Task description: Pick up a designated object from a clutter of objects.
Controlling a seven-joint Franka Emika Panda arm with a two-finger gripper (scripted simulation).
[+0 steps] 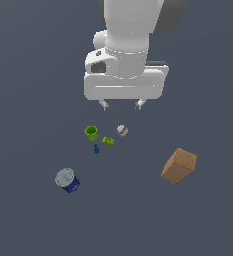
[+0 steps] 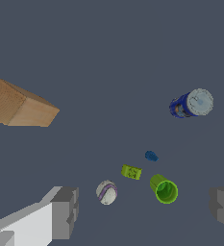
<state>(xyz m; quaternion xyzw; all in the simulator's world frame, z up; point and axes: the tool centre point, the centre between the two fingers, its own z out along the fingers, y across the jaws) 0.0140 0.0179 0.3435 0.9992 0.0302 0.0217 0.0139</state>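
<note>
The small bright green cup (image 1: 91, 132) (image 2: 164, 189) stands upright on the dark floor with its hollow top showing. Close by it lie a tiny yellow-green piece (image 1: 107, 141) (image 2: 131, 172), a tiny blue figure (image 1: 96, 149) (image 2: 151, 155) and a white-and-purple ball (image 1: 122, 130) (image 2: 106, 192). My gripper (image 1: 122, 104) (image 2: 144, 211) hangs open above this cluster, well clear of the floor, with nothing between its fingers (image 2: 64, 211). In the exterior view the cup sits below and slightly toward the exterior view's left of the fingertips.
A blue can with a grey lid (image 1: 67, 180) (image 2: 192, 104) rests apart from the cluster, toward the exterior view's left. A tan wooden block (image 1: 179, 165) (image 2: 20, 105) sits tilted toward the exterior view's right.
</note>
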